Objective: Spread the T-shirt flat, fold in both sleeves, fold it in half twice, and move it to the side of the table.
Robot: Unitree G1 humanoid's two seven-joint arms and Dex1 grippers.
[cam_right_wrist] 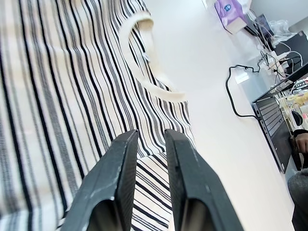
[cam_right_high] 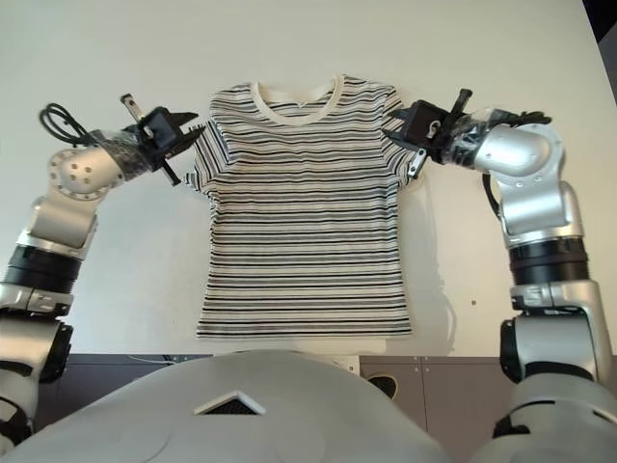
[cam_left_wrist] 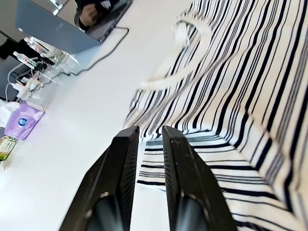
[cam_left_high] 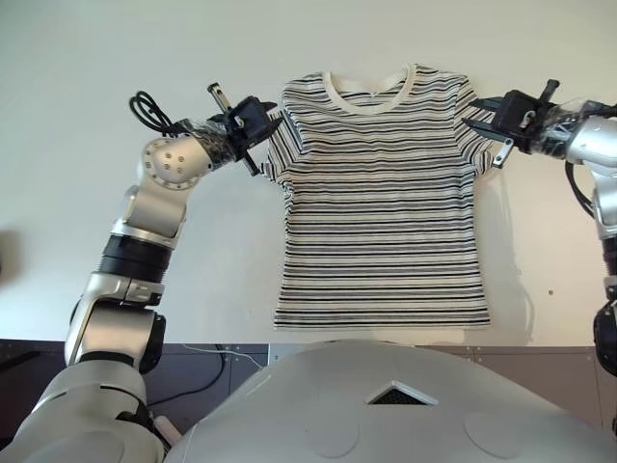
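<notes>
Lying flat on the table [cam_left_high: 87,58], the T-shirt [cam_left_high: 381,203] points its collar [cam_left_high: 366,96] away from the robot and its hem [cam_left_high: 381,318] toward it. Its long axis runs near to far, roughly square to the table's near edge. The hem lies close to that edge, with only a thin strip of table showing before it. White table surface stretches wide on both sides of the shirt and beyond the collar.

The left gripper [cam_left_wrist: 150,130] sits at the outer edge of the left sleeve [cam_left_high: 278,149], which looks slightly rumpled. Its jaws are parted by a narrow gap, with nothing clamped between them. The right gripper [cam_right_wrist: 151,131] sits at the right sleeve [cam_left_high: 479,130], near the shoulder. Its jaws are likewise narrowly apart above the striped cloth and hold nothing.
</notes>
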